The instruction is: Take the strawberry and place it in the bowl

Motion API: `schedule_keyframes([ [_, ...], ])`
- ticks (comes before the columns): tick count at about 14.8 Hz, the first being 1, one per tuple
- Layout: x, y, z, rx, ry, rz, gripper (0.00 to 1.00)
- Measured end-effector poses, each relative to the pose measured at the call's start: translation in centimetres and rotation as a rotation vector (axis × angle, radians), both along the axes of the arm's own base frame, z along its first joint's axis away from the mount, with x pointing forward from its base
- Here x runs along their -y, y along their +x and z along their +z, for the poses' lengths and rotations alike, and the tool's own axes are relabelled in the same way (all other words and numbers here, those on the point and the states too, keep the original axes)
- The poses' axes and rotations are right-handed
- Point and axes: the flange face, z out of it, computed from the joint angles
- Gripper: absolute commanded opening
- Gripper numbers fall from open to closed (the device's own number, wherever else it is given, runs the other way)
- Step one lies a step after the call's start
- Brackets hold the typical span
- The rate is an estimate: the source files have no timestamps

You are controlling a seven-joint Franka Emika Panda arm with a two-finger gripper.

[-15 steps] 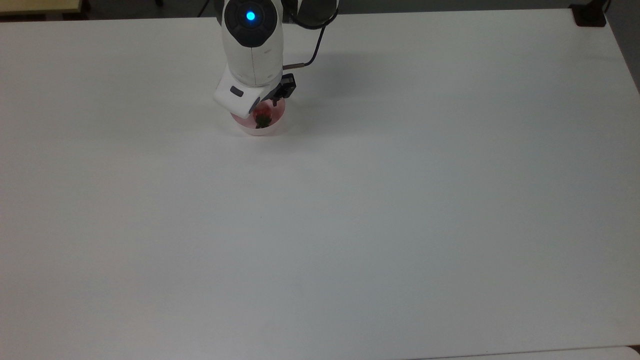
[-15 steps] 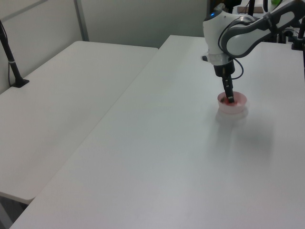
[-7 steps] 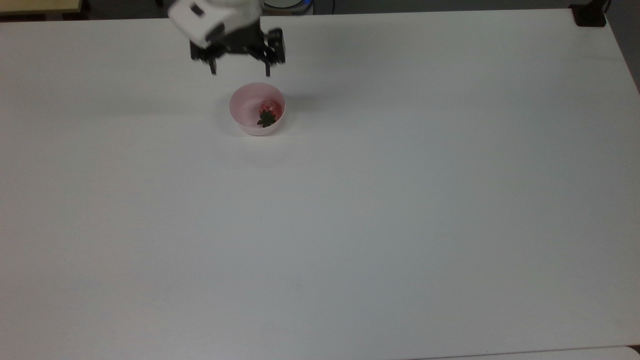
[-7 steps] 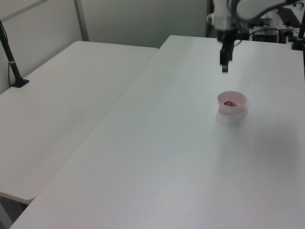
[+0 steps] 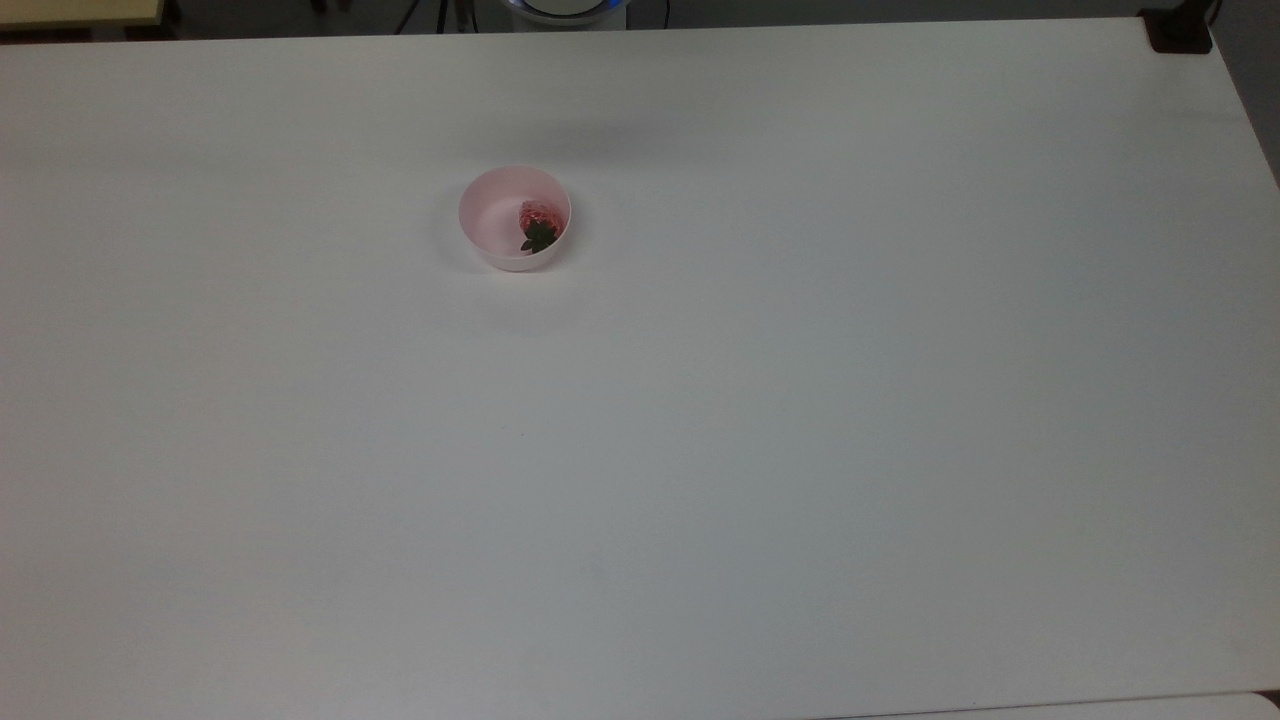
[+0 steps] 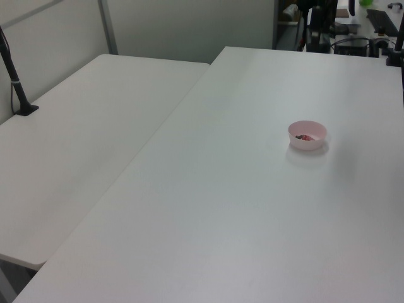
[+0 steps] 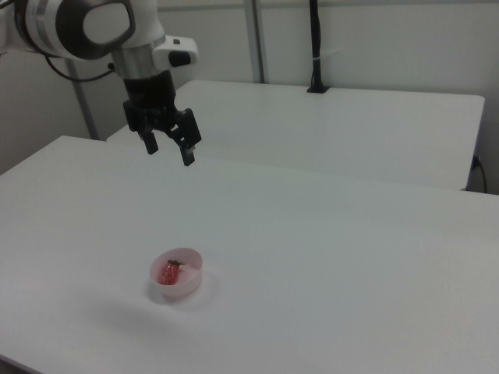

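The bumpy red strawberry (image 5: 540, 217) lies inside the smooth round pink bowl (image 5: 487, 216); upper left in the right view, the gripper (image 7: 169, 148) hangs empty, fingers apart.

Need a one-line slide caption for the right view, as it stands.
Open pincer raised above the table; strawberry lies inside the pink bowl.

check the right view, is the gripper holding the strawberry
No, the gripper hangs open and empty high above the table, while the strawberry lies inside the bowl.
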Motion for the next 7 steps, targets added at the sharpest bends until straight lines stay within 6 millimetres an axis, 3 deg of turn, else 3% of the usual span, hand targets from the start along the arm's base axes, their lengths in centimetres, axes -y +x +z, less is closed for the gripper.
schedule_keyframes([
  [5, 2.6, -0.2, 2.2, 0.045, -0.013, 0.054, 1.0],
  [7, 2.8, -0.1, 2.2, 0.046, -0.01, 0.057, 1.0],
])
